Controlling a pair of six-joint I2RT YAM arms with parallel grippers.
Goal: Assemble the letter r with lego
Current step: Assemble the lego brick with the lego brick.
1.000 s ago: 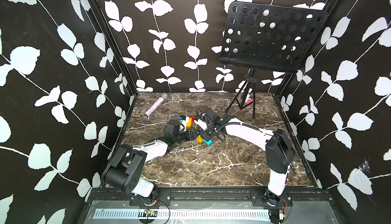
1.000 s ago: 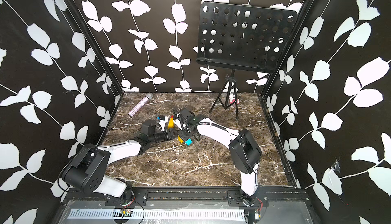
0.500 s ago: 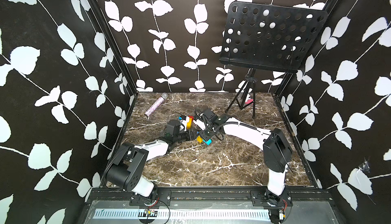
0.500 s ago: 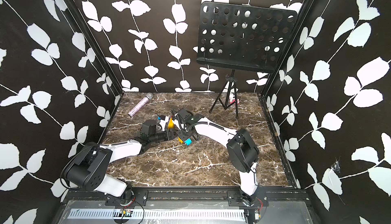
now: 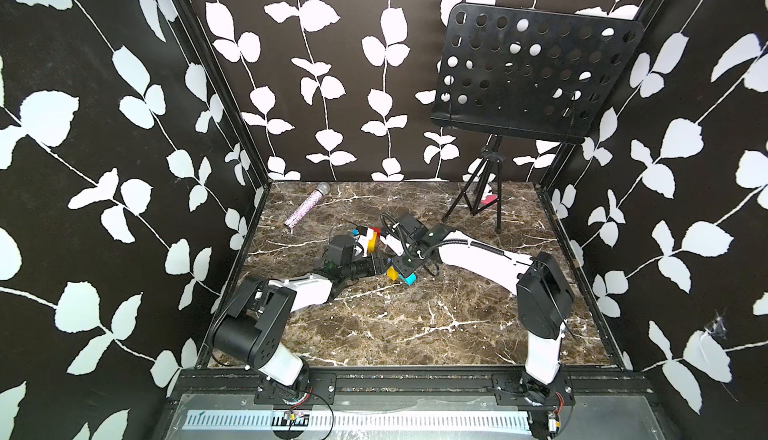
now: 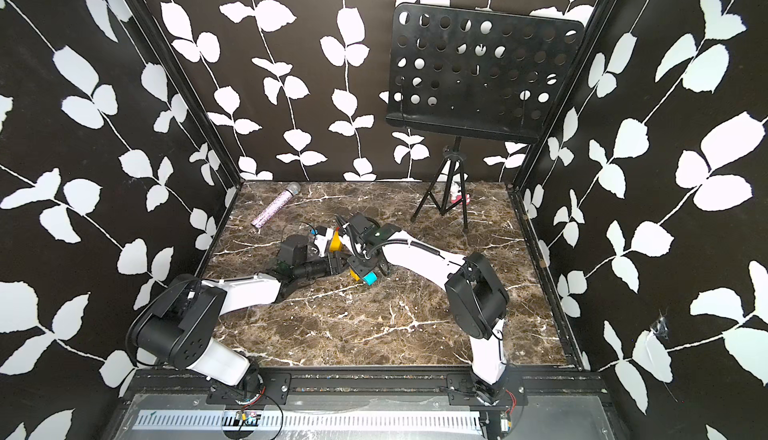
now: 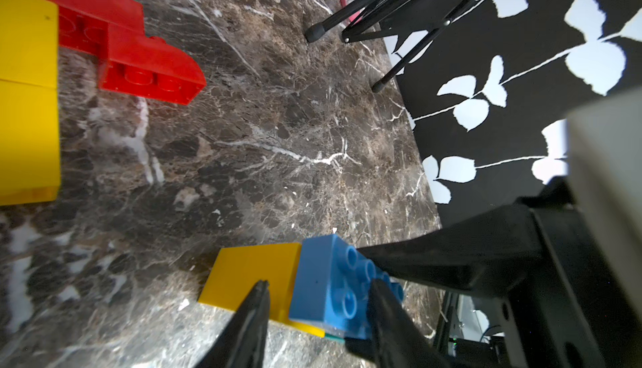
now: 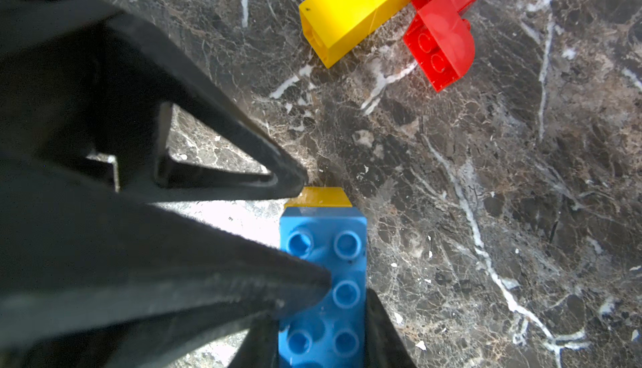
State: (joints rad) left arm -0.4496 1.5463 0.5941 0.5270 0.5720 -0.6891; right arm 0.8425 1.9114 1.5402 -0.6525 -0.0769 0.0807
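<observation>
A blue lego brick [image 8: 324, 265] sits joined to a yellow one [image 7: 250, 272], with a teal sliver beneath it. My right gripper [image 8: 323, 338] is shut on the blue brick's long sides, low over the marble near mid-table [image 5: 401, 272]. My left gripper [image 7: 318, 296] reaches in from the other side. Its jaws stand apart, one fingertip [image 7: 258, 296] over the yellow face and one by the blue studs; I cannot tell whether they touch. A separate piece of two yellow bricks [image 8: 357, 5] joined to two red ones [image 8: 443, 41] lies just behind [image 5: 373, 242].
A glittery purple microphone [image 5: 305, 208] lies at the back left. A black music stand [image 5: 528, 72] stands on tripod legs [image 5: 478, 201] at the back right, with a small red and white object [image 5: 490, 199] behind them. Patterned walls enclose three sides.
The left gripper's jaws have narrowed around the yellow and blue bricks. Both arms have barely moved, and the right gripper keeps its hold.
</observation>
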